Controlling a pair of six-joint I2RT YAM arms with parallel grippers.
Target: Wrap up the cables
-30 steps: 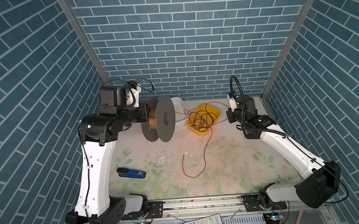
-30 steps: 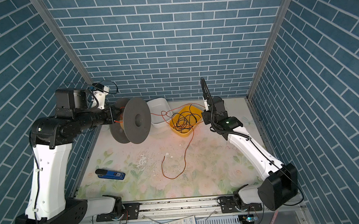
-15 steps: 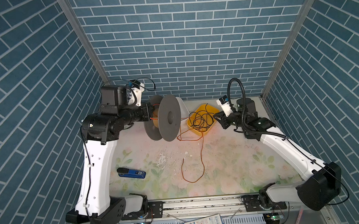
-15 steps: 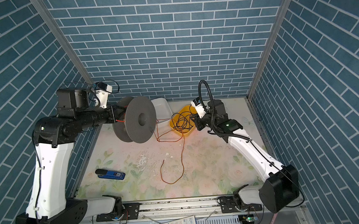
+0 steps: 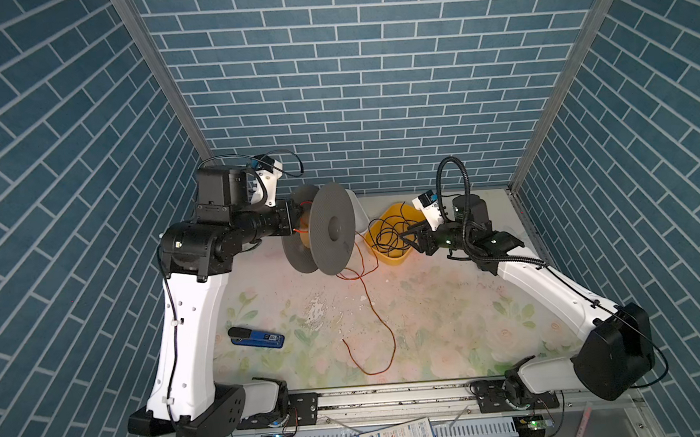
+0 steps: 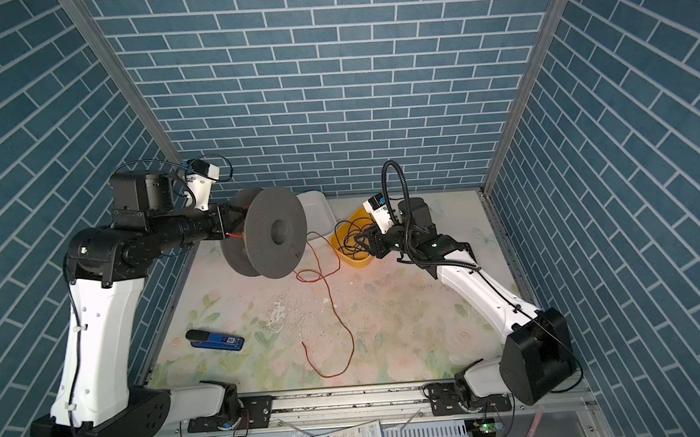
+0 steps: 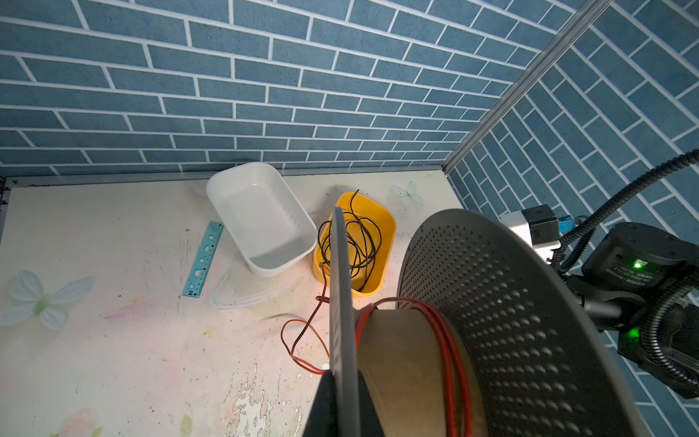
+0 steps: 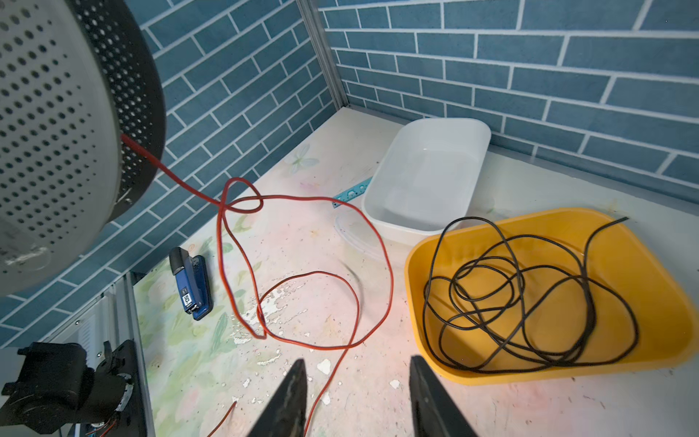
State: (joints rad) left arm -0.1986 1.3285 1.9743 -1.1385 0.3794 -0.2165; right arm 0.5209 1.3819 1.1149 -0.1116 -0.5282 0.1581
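Note:
The cables are one orange-brown wire (image 5: 371, 305). It hangs from a grey two-flange spool (image 5: 332, 229) and lies in loose loops on the floral table top (image 6: 337, 316). A few turns sit on the spool's cardboard core (image 7: 450, 363). My left gripper (image 7: 343, 372) is shut on the edge of one spool flange and holds the spool in the air at the back left. My right gripper (image 8: 357, 359) is open, low by the yellow bin's near corner. The wire (image 8: 329, 382) passes loose on the table between its fingers. In both top views the right gripper (image 5: 405, 236) points toward the spool (image 6: 276, 232).
A yellow bin (image 5: 392, 260) holding a thin black wire tangle (image 8: 529, 302) stands at the back middle, with a white tub (image 7: 261, 219) beside it. A teal ruler (image 7: 204, 257) lies near the tub. A blue stapler (image 5: 257, 337) lies front left.
My right gripper has swung left and down toward the spool and opened, letting the wire go. The wire has gone slack under the spool. The spool has shifted slightly right.

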